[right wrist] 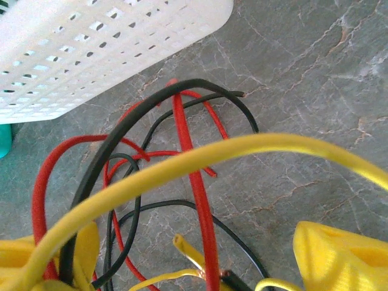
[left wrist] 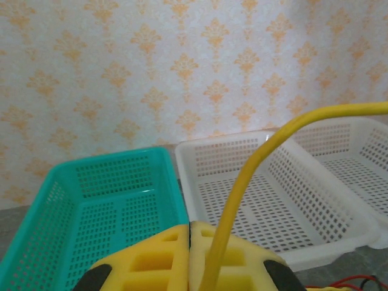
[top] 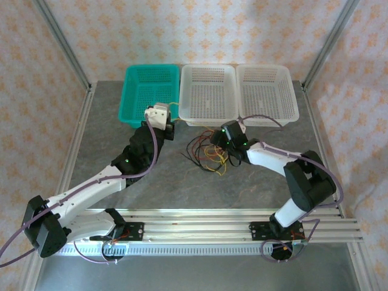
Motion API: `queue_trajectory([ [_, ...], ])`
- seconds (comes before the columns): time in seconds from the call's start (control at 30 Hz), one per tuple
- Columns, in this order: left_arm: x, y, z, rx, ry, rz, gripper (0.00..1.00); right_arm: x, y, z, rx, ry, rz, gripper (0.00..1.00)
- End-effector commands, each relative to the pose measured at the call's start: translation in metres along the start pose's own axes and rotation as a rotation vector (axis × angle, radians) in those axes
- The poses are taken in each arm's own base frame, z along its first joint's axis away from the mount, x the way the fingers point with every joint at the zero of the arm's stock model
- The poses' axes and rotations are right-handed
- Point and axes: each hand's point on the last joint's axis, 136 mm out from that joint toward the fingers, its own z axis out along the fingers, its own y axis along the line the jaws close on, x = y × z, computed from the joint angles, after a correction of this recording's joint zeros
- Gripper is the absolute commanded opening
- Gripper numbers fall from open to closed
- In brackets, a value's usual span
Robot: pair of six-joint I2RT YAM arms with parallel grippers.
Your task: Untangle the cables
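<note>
Some of the cable tangle (top: pixel 203 154) is hidden under the spread-apart right gripper (right wrist: pixel 200 260); yellow cable (left wrist: pixel 241 182), arching up-right, is pinched by the clenched left gripper (left wrist: pixel 189 230).

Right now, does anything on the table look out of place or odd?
Yes. The cables lie in a tangled heap on the table in front of the middle white basket, red, black and yellow strands crossing one another. One yellow cable arches up from the shut left hand. Nothing looks spilled or damaged.
</note>
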Motion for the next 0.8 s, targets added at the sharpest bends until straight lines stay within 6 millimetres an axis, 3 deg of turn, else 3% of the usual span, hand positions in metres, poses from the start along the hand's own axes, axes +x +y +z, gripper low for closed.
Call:
queue_trajectory([
  [0.0,-0.051,0.035,-0.012,-0.152,-0.104,-0.016,0.0,0.0,-0.042,-0.005,0.155,-0.02,-0.022,0.84],
  [0.13,-0.056,0.048,-0.016,-0.223,-0.103,0.005,0.0,0.0,-0.041,-0.009,0.148,-0.017,-0.039,0.84],
  [0.3,-0.064,0.067,-0.023,-0.33,-0.105,0.032,0.0,0.003,-0.046,-0.01,0.16,-0.005,-0.072,0.91],
  [0.77,-0.082,0.068,-0.023,-0.317,-0.128,0.043,0.0,0.008,-0.038,-0.023,0.075,0.006,-0.227,0.96],
])
